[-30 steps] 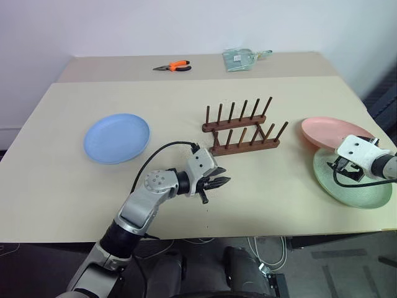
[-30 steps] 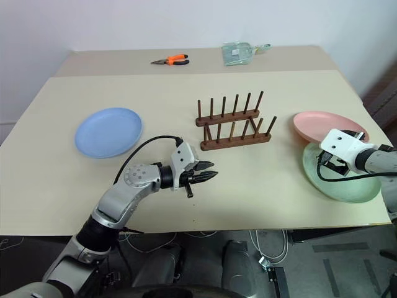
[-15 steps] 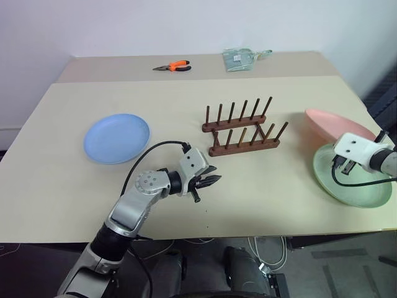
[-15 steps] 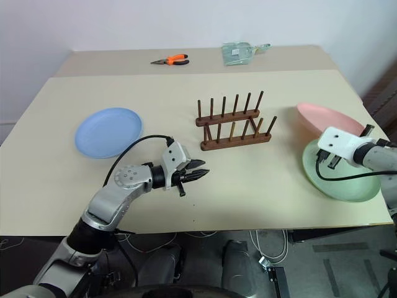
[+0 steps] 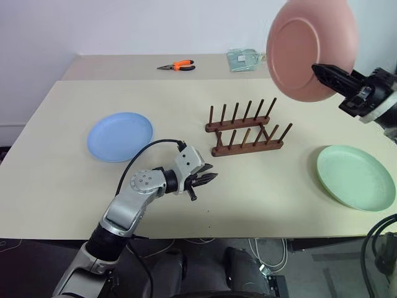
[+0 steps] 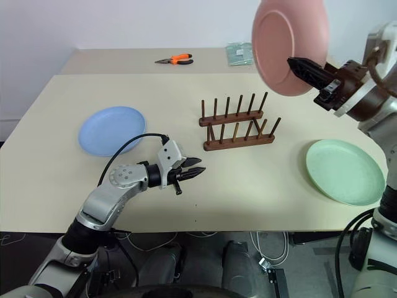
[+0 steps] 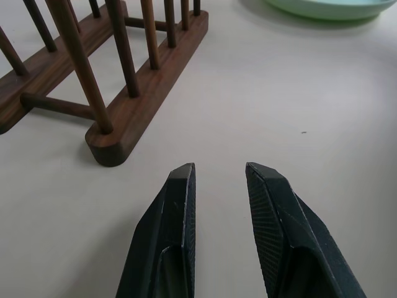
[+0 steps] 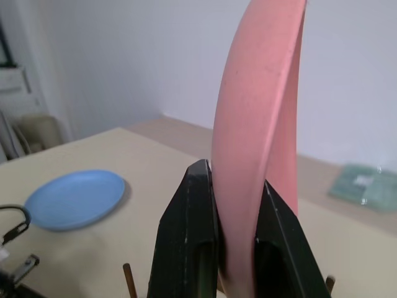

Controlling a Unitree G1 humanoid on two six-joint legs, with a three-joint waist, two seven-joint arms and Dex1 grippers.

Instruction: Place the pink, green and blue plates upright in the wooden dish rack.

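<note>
My right gripper (image 5: 322,72) is shut on the rim of the pink plate (image 5: 310,46), holding it upright in the air above and right of the wooden dish rack (image 5: 246,129). In the right wrist view the pink plate (image 8: 257,136) stands on edge between the two fingers (image 8: 192,236). The green plate (image 5: 355,177) lies flat on the table at the right. At the left lies the blue plate (image 5: 120,136). My left gripper (image 5: 208,179) hovers low over the table in front of the rack, its fingers (image 7: 177,211) a little apart with nothing between them.
Orange-handled pliers (image 5: 176,65) and a clear plastic bag (image 5: 248,59) lie at the far edge of the beige table (image 5: 62,180). A black cable loops over my left arm. The rack's pegs hold nothing.
My right gripper has closed on the pink plate, lifted it off the green plate, swung it up and left, and turned it from flat to upright. The left arm has barely moved.
</note>
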